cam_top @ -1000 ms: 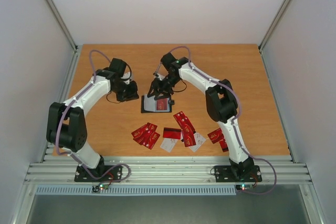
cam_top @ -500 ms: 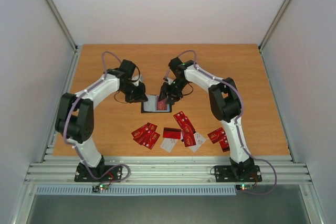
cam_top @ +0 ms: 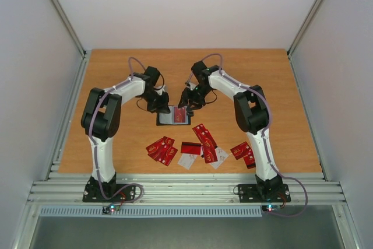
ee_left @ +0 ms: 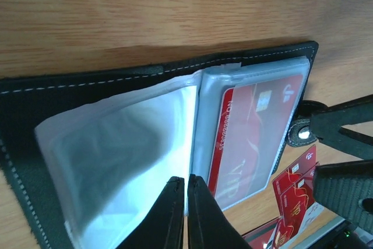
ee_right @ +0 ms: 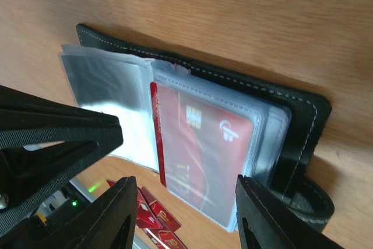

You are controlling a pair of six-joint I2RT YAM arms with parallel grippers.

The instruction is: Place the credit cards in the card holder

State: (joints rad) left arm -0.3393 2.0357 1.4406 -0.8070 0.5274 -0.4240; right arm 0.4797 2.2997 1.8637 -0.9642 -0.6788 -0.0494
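So the card holder (cam_top: 173, 116) is lying open flat in the middle of the wooden table (cam_top: 262, 80). It's a black leathery case with pale stitching round the edge, and inside is a stack of clear, glossy plastic sleeves (ee_left: 122, 150). The sleeve on its right half has one red card (ee_right: 198, 144) tucked in, with a gold chip and white logo showing through the plastic. The left sleeve looks milky and a bit bowed up, with nothing red in it. There's a snap tab (ee_right: 309, 202) with a rounded end sticking off the holder at about 4 o'clock in the right wrist view.

The left gripper (ee_left: 186, 186) sits at the holder's 10 o'clock in the top view. Its two thin black fingers are pressed together with barely a slit between them, right over where the two sleeves meet. I can't tell if it's pinching plastic or just poking at it.

The right gripper (ee_right: 186, 193) is at the holder's 1 o'clock. Its chunky matte fingers are spread apart over the carded side with nothing in them.

The rest of the credit cards (cam_top: 201, 144) are scattered at the holder's 6 o'clock toward the near edge. They're small flat rectangles, mostly red with a couple of whitish ones, some overlapping.
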